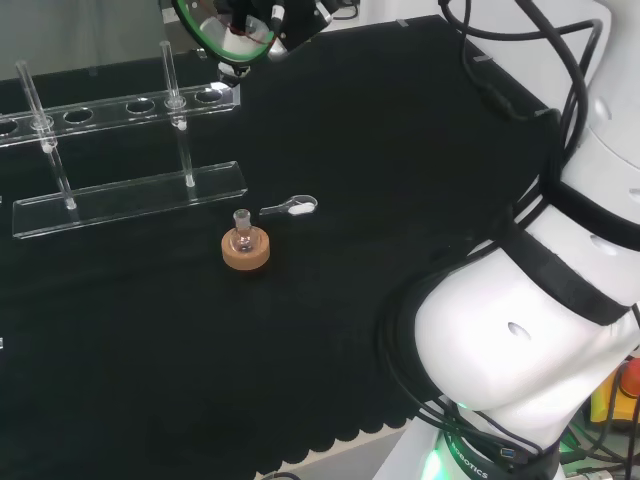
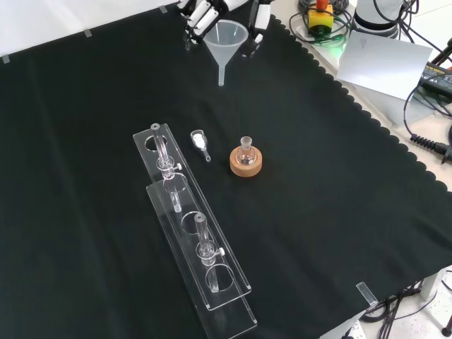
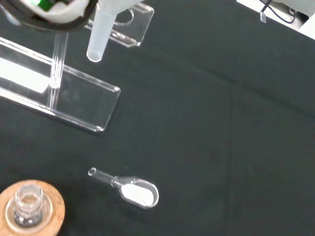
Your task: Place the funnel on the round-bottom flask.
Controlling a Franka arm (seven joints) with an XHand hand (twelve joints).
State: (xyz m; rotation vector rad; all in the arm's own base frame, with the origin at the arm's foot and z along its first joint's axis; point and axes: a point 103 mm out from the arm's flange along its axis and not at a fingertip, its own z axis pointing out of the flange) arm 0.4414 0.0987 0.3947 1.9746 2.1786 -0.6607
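Black cloth bench: hand (image 2: 212, 13) grips funnel (image 2: 226, 37) by its cone rim, stem down; likely light, slippery, slightly flexible, well apart from round-bottom flask (image 2: 246, 152) on cork ring (image 2: 246, 163).

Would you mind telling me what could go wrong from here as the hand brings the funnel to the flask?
The flask's neck is narrow, so the funnel held in the hand could miss it with its stem and tip the flask off the cork ring. The small glass scoop of white powder lies close beside the ring and could be knocked. The clear rack is also near the path.
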